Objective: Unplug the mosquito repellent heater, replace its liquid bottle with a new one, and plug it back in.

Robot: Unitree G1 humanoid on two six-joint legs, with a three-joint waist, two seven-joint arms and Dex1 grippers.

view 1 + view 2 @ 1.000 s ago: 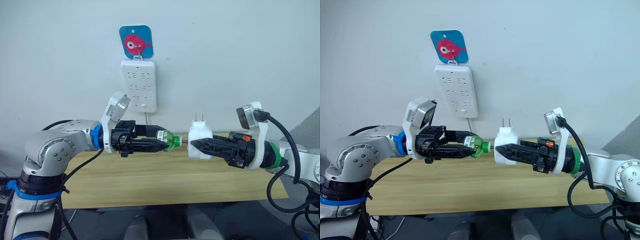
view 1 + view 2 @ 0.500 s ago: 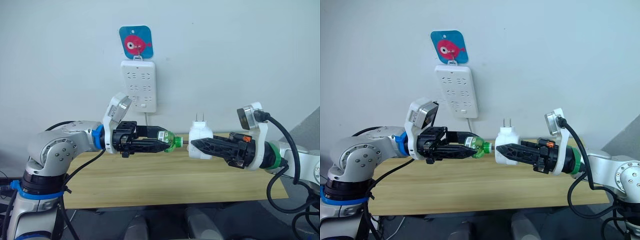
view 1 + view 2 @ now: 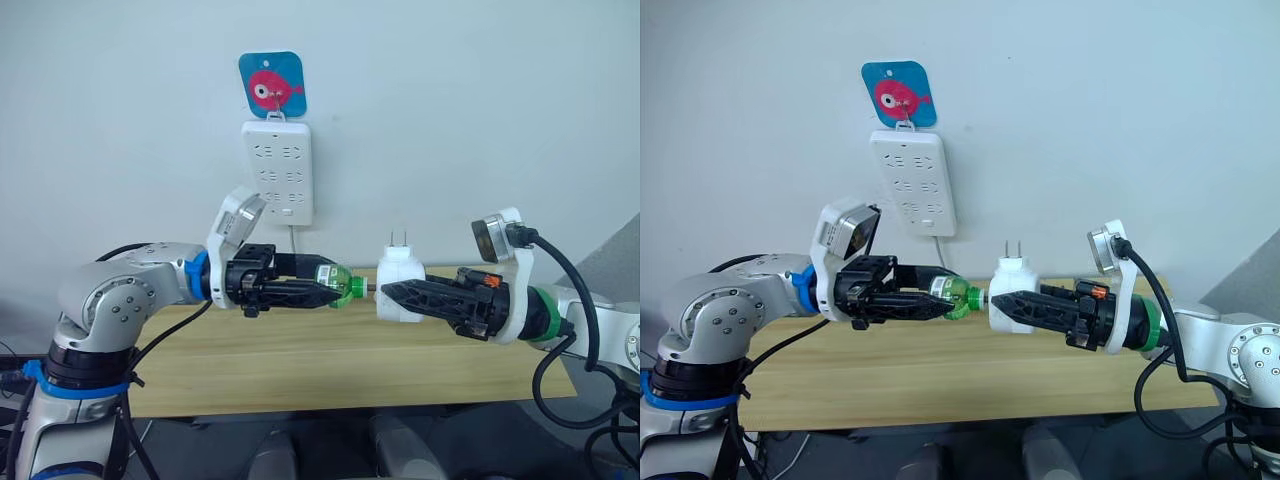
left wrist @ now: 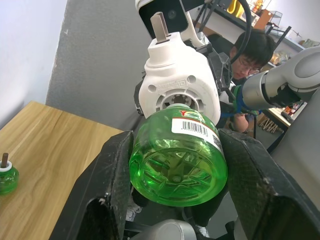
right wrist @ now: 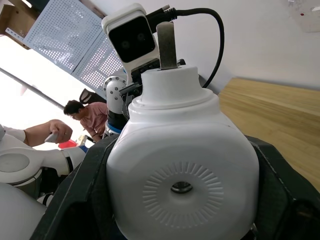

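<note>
The mosquito repellent heater (image 3: 401,276) is white, with its two prongs pointing up, and hangs above the wooden table (image 3: 330,360). My right gripper (image 3: 392,291) is shut on it from the right. My left gripper (image 3: 328,279) is shut on a green liquid bottle (image 3: 343,281), held level with its neck and wick pointing at the heater's left side. In the left wrist view the bottle (image 4: 177,155) sits between the fingers (image 4: 107,185), right in front of the heater's socket (image 4: 177,82). A second green bottle (image 4: 6,176) stands on the table.
A tall white power strip (image 3: 277,170) hangs on the wall under a blue fish hook (image 3: 272,83), above and behind the left gripper. A person (image 4: 250,55) sits beyond the table's end. Another person (image 5: 82,112) is in the right wrist view.
My left gripper has edged slightly to the right, carrying the green bottle a little closer to the heater. The right gripper has stayed almost still.
</note>
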